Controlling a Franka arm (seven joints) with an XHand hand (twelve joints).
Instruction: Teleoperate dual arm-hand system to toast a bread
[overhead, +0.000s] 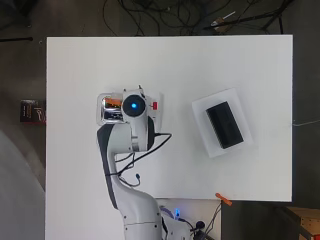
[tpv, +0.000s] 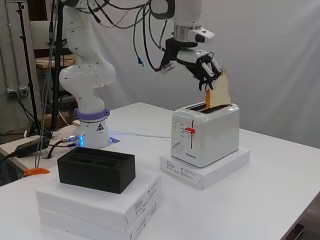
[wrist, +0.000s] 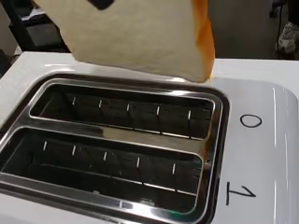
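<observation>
Above toaster (tpv: 206, 134), hand (tpv: 204, 68) angled down, fingers (tpv: 210, 75) pinching bread slice (tpv: 220, 91)

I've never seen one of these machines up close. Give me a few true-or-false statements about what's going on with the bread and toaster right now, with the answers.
1. The hand holds a slice of bread above the toaster. True.
2. Both toaster slots already contain bread. False: both are empty.
3. The toaster stands on a flat white box. True.
4. The black block lies directly on the table. False: it sits on stacked white boxes.
5. The toaster's lever is red. True.
</observation>
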